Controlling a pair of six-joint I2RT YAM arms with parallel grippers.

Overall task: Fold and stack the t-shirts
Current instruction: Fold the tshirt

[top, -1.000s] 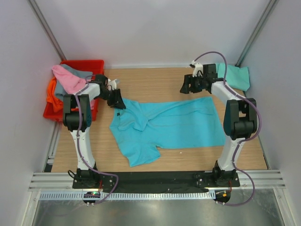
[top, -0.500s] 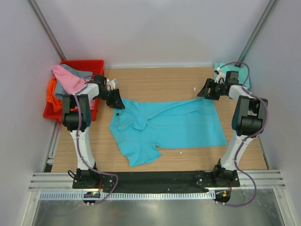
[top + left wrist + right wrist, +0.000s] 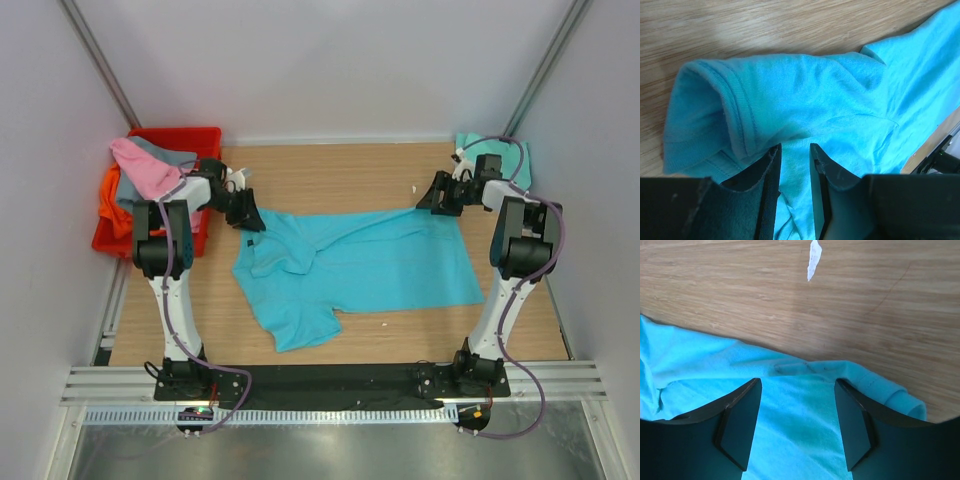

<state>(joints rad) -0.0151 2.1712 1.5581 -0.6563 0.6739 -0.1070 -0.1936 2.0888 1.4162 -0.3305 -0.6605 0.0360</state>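
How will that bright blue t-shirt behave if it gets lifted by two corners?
Probably floppy: the blue t-shirt lies bunched and creased on the table. It should sag between two held points rather than stay flat. Likely light too: the cloth looks thin where it folds at the sleeve.

Mint-teal t-shirt (image 3: 470,142) partly behind right arm (image 3: 522,240)

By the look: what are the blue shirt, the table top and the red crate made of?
The shirt: soft knit cloth, probably cotton jersey, matte; it wrinkles and has a stitched, ribbed hem.
The table: wood or wood-look laminate, smooth with a slight sheen; long straight grain lines.
The crate: probably rigid moulded plastic, semi-gloss; even red colour, thick straight rim.
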